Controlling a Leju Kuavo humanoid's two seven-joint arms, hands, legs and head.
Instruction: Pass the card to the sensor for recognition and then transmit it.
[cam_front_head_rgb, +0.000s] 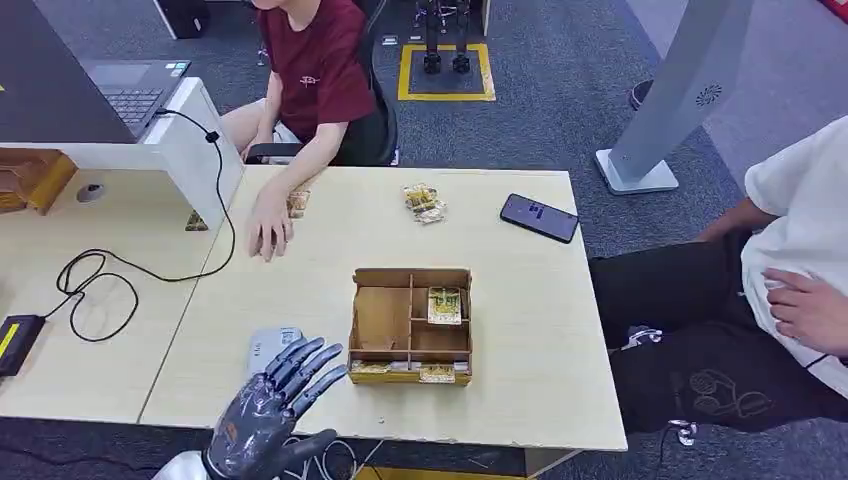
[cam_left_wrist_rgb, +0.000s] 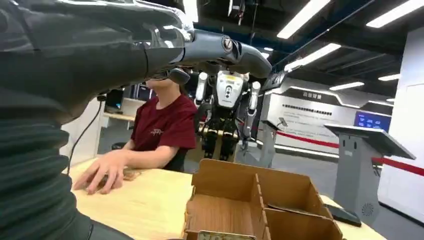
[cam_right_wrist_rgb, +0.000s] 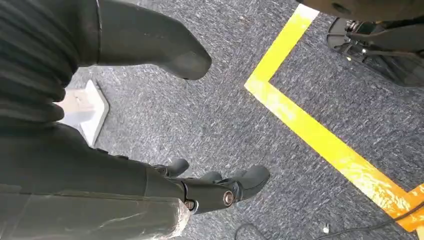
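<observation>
A wooden divided box (cam_front_head_rgb: 410, 325) stands at the table's near middle, and a yellow-patterned card (cam_front_head_rgb: 444, 305) lies in its right-hand compartment. More cards sit in its front slots (cam_front_head_rgb: 437, 373). A grey rounded sensor (cam_front_head_rgb: 270, 343) lies to the left of the box, partly covered by my fingers. My left hand (cam_front_head_rgb: 270, 410) hovers over the near table edge with fingers spread and nothing in it. The left wrist view has the left hand (cam_left_wrist_rgb: 125, 50) stretched out above the box (cam_left_wrist_rgb: 250, 200). My right hand (cam_right_wrist_rgb: 150, 180) hangs over the carpet, fingers apart and empty.
A person in a red shirt (cam_front_head_rgb: 318, 70) sits across the table, one hand (cam_front_head_rgb: 268, 222) flat on it beside some cards (cam_front_head_rgb: 297, 203). A phone (cam_front_head_rgb: 539, 217) and small packets (cam_front_head_rgb: 424, 203) lie at the far side. Another person (cam_front_head_rgb: 790, 260) sits at the right. A cable (cam_front_head_rgb: 100, 275) loops at the left.
</observation>
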